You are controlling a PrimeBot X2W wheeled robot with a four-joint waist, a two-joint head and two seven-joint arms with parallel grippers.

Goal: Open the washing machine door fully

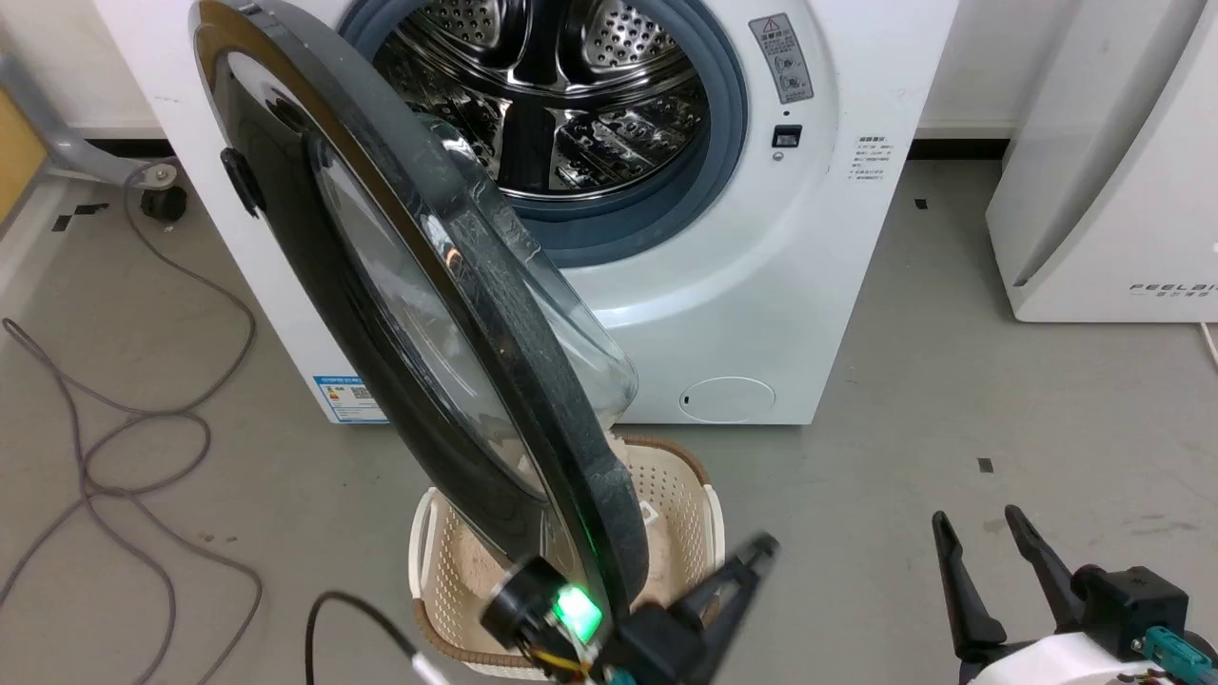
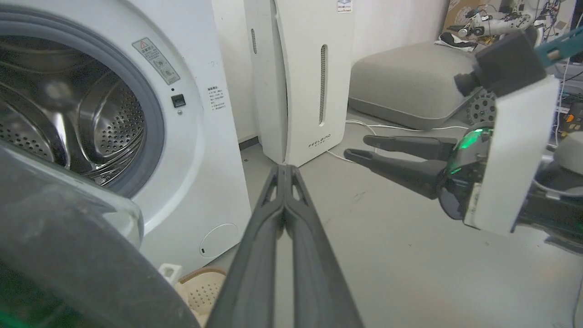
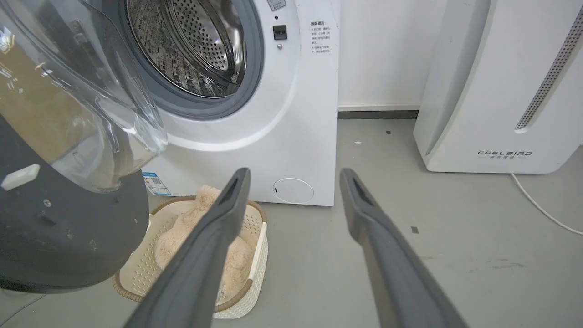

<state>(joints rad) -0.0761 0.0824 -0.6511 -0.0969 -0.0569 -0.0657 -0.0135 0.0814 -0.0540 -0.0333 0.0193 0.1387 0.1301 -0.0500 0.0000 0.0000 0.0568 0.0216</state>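
Observation:
The washing machine (image 1: 761, 285) stands with its steel drum exposed. Its door (image 1: 495, 314), a glossy black disc with a clear glass bowl, hangs from the left side and is swung far out, nearly edge-on in the head view. The door (image 2: 68, 255) fills the lower left of the left wrist view, and the door (image 3: 68, 228) fills the left of the right wrist view. My left gripper (image 1: 761, 550) is shut and empty, its wrist close beside the door's lower rim; contact is hidden. The left gripper (image 2: 284, 169) points past the machine. My right gripper (image 1: 978, 518) is open and empty over the floor, right of the door.
A cream basket (image 1: 680, 495) with a beige plush toy (image 3: 227, 269) sits on the floor under the door's lower edge. The white FEELBIRD appliance (image 1: 1094, 190) stands right of the machine. Grey cables (image 1: 143, 409) lie on the floor at left. Bare floor lies between the machine and my right gripper (image 3: 296, 173).

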